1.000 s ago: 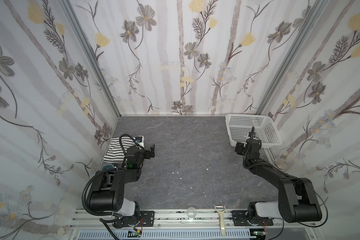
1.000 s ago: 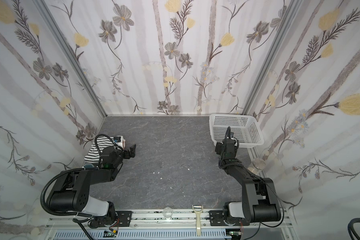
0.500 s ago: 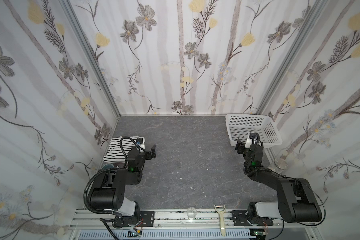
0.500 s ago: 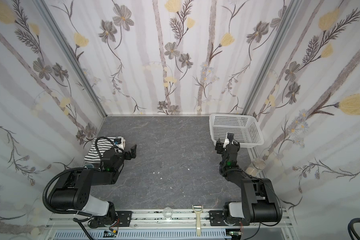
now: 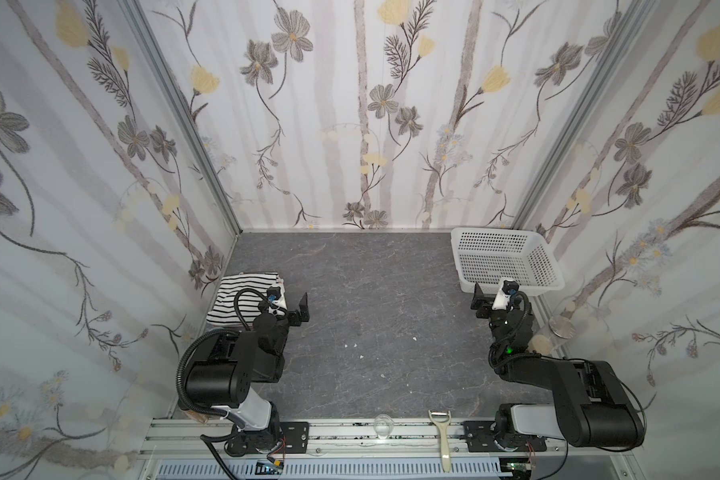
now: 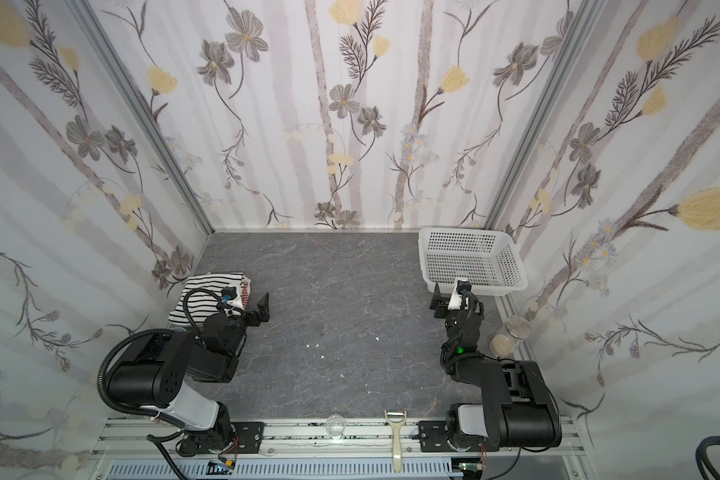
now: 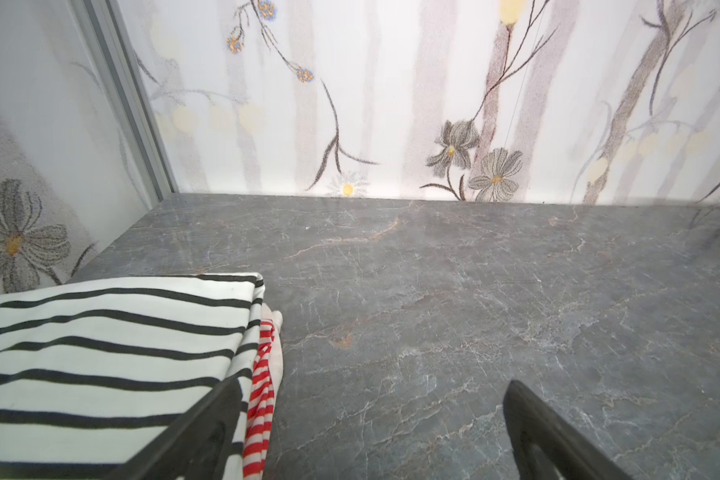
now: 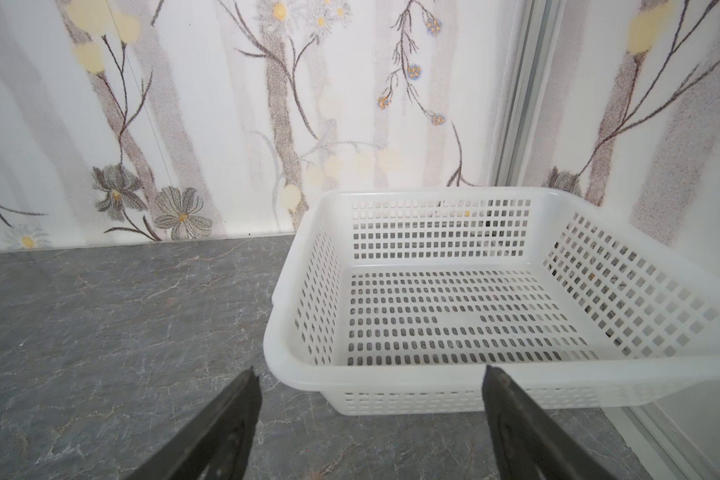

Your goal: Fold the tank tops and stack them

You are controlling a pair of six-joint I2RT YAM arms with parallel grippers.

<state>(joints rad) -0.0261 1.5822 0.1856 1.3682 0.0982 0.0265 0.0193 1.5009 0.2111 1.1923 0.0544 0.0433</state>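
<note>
The tank tops lie folded in one stack by the left wall. The white one with black stripes [image 5: 242, 299] [image 6: 202, 297] [image 7: 100, 353] is on top. Only the edge of the red-and-white one [image 7: 262, 395] [image 6: 247, 289] shows beneath it. My left gripper [image 5: 298, 309] [image 6: 260, 311] [image 7: 375, 386] is open and empty, low over the table just right of the stack's edge. My right gripper [image 5: 489, 299] [image 6: 445, 301] [image 8: 371, 374] is open and empty, a short way in front of the white basket [image 5: 537, 286] [image 8: 292, 365].
The basket [image 6: 512, 286] stands empty in the back right corner. One jar sits by the right wall behind my right arm. A peeler [image 5: 443, 436] and a small clear cup [image 5: 382, 426] lie on the front rail. Floral walls close three sides.
My right gripper has drawn back and down from the basket's front and its jaws have spread a little wider. My left gripper has barely shifted and stays open.
</note>
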